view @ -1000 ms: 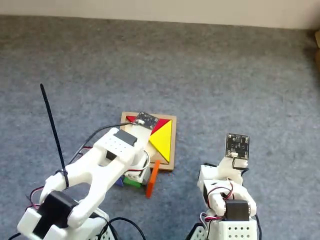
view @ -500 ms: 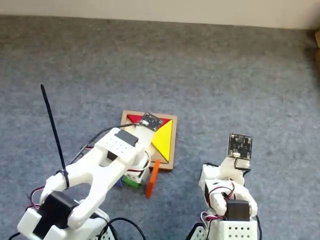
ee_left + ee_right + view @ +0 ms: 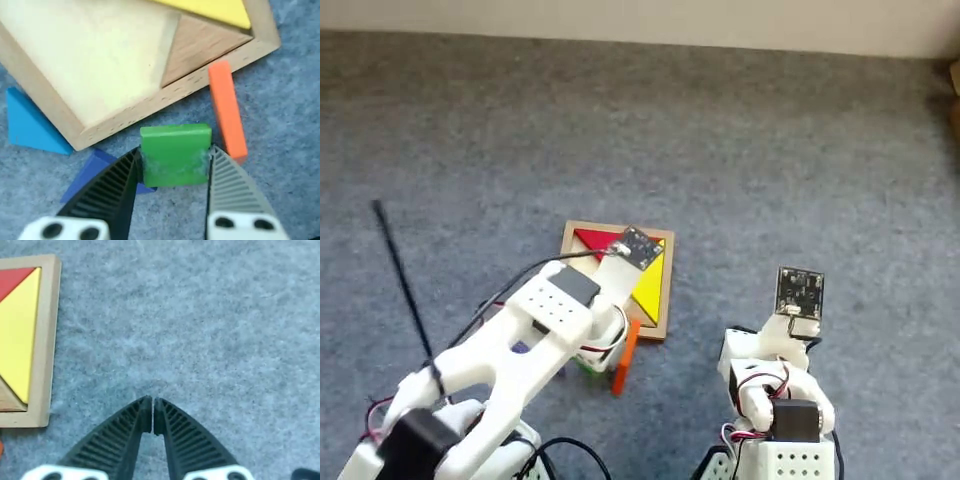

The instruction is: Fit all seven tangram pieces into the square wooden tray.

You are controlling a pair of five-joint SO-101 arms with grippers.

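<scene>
The square wooden tray (image 3: pixel 665 285) lies mid-carpet with a red triangle (image 3: pixel 595 240) and a yellow triangle (image 3: pixel 648 283) inside; much of it is hidden under the left arm. My left gripper (image 3: pixel 172 162) is shut on the green square piece (image 3: pixel 175 154), just off the tray's near edge (image 3: pixel 130 122). Beside it stand an orange piece (image 3: pixel 227 110) on edge, a light blue triangle (image 3: pixel 27 125) and a dark blue piece (image 3: pixel 92 172). My right gripper (image 3: pixel 152 421) is shut over bare carpet, to the right of the tray (image 3: pixel 47 340).
Grey carpet (image 3: pixel 770 150) runs wide and open behind and right of the tray. A black cable tie (image 3: pixel 405 285) sticks up from the left arm. The orange piece (image 3: pixel 625 357) and green piece (image 3: pixel 588 365) lie at the tray's near edge.
The left arm has swung and its wrist shifted to the right over the tray, uncovering more of the red triangle. The right arm stays put.
</scene>
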